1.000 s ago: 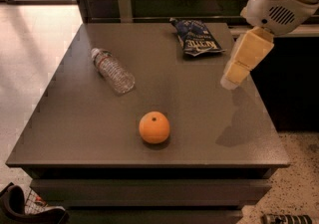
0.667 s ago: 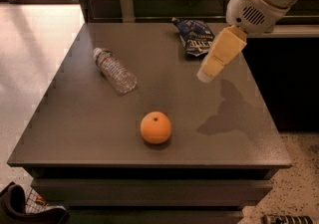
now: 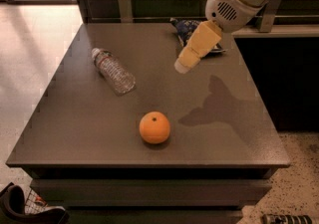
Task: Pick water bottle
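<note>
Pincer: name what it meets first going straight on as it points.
Likely bare grey tabletop between the clear plastic water bottle and the round orange; the pincer hovers above the table's far right, depth unclear.

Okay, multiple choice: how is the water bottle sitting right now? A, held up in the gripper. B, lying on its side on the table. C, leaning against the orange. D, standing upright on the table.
B: the water bottle lies on its side on the table, well apart from the orange, while the gripper hangs over the table's right half without touching the bottle.
</note>
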Robot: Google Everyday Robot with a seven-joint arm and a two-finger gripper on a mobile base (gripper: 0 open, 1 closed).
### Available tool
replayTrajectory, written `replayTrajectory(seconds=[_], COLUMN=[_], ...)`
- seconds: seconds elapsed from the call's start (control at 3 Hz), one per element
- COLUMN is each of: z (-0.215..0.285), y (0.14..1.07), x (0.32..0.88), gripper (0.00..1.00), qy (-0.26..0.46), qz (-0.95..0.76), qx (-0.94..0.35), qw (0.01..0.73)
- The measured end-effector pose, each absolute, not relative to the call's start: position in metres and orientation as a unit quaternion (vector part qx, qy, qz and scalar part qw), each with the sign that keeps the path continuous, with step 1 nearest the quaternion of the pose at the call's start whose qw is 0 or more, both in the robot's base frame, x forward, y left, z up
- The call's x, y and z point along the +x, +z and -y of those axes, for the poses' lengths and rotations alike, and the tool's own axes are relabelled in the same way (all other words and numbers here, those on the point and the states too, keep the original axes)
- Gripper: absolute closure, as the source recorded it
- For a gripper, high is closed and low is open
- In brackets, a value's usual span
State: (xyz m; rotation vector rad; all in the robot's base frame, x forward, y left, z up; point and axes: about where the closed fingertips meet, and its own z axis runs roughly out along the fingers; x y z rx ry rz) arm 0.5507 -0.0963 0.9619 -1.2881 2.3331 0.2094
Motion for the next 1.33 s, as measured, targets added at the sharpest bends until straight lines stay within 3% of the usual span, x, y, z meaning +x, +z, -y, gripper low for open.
replayTrajectory(seconds=[0.33,1.33], z=[0.084,-0.038], y=[0.96,0.925], x=[0.564,0.655], gripper=[0.0,0.0], qy=[0.086,0.137], qz=[-0.846,-0.859], qx=[-0.469,-0.461], qw=[0.24,0.174])
